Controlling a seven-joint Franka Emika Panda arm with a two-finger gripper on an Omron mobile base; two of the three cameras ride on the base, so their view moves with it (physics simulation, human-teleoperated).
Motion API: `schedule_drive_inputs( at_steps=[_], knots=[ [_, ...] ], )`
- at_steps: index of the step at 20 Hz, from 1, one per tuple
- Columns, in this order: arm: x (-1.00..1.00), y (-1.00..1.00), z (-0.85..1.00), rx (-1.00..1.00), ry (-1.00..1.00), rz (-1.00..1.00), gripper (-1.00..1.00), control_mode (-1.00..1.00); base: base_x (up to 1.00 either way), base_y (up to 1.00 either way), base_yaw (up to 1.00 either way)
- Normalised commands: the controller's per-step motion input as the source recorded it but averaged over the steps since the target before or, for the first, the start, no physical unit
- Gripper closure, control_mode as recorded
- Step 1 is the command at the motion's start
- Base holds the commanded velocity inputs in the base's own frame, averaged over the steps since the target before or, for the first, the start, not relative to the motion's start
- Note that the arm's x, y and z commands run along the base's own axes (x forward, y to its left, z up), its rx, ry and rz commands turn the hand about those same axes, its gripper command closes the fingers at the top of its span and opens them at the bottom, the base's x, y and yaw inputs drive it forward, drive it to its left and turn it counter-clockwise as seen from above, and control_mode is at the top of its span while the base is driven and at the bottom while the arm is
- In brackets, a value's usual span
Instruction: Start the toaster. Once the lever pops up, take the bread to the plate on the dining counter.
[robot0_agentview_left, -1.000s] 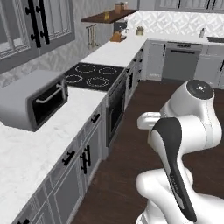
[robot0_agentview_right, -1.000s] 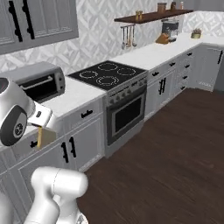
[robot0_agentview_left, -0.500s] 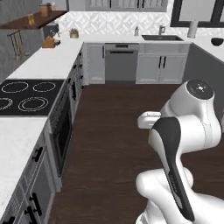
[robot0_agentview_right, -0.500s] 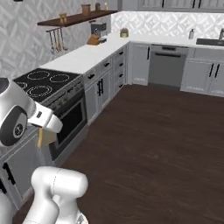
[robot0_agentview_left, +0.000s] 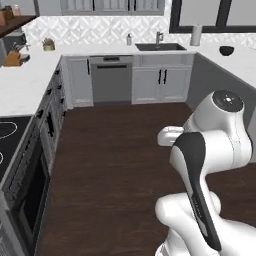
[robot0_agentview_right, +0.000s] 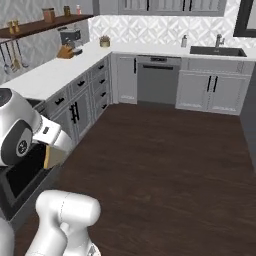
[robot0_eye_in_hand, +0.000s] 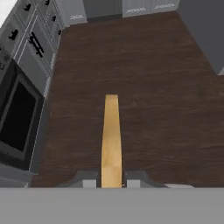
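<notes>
Swinging away from the stove toward the sink corner, the base carried the bread pinched edge-on between the gripper fingers, plate unreached.

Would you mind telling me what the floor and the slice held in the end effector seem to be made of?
The floor looks like dark brown wood planks, matte, judging by its long grain streaks. The slice, seen edge-on between the end effector fingers, looks like bread: a smooth tan-yellow crust, though the render leaves its texture open.

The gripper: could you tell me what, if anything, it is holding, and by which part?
The gripper holds the bread edge-on, clamped between its fingertips at the slice's near end.
</notes>
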Motion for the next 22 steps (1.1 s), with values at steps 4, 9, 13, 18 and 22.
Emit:
schedule_drive_inputs(
  at_steps=[4,9,13,18,22],
  knots=[
    [0.00,0.00,0.00,0.00,0.00,0.00,1.00,1.00,1.00,-0.85,-0.10],
    [0.00,0.00,0.00,0.00,0.00,0.00,1.00,1.00,1.00,-1.00,0.01],
    [0.00,0.00,0.00,0.00,0.00,0.00,1.00,1.00,0.99,-1.00,0.09],
    [0.00,0.00,0.00,0.00,0.00,0.00,1.00,1.00,0.82,-1.00,0.09],
    [0.00,0.00,0.00,0.00,0.00,0.00,1.00,1.00,0.26,-1.00,0.02]
  ],
)
